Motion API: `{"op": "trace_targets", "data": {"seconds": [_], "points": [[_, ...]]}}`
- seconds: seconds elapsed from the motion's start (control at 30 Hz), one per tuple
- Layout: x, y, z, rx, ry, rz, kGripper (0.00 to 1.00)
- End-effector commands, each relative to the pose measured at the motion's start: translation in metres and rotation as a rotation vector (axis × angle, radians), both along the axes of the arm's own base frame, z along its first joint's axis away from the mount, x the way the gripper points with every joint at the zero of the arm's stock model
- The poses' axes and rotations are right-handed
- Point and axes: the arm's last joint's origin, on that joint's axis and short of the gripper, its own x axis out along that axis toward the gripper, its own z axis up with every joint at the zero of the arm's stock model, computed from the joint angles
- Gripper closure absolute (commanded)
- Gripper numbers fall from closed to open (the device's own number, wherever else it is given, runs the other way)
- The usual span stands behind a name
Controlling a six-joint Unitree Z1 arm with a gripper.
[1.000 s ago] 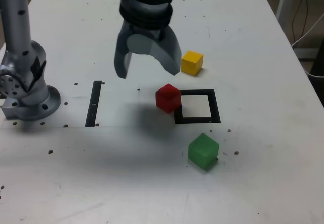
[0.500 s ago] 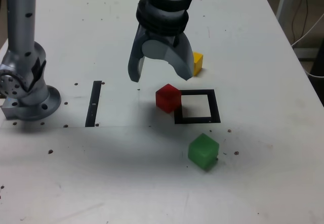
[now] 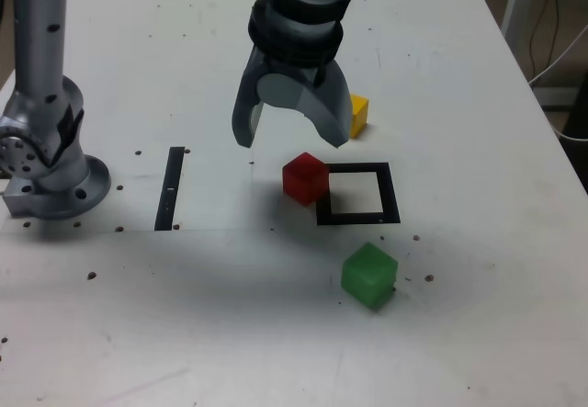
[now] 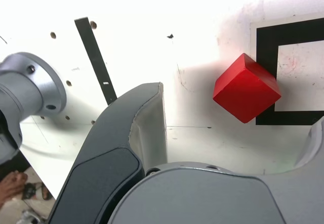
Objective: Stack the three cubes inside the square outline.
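Red cube [image 3: 305, 176] below spread fingers [image 3: 335, 118], touching square outline [image 3: 358, 217]

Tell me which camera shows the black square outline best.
The exterior view: the whole square outline is visible there, all four sides, with the red cube at its edge on the exterior view's left. The wrist view shows only part of the outline, cut off by the picture edge and partly covered by the cube.

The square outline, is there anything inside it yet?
Its white centre is bare. The square outline holds no cube; the red cube only overlaps its border. In the exterior view nothing covers the centre.
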Motion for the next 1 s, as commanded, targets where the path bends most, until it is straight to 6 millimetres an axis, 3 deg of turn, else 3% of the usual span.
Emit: {"op": "trace_targets", "data": {"seconds": [0.0, 0.5, 0.97], "points": [[0.0, -0.002, -0.002, 0.015, 0.009, -0.048, 0.0], [0.004, -0.017, -0.004, 0.029, -0.007, -0.34, 0.0], [-0.002, -0.024, -0.013, 0.029, 0.026, -0.449, 0.0]]}}
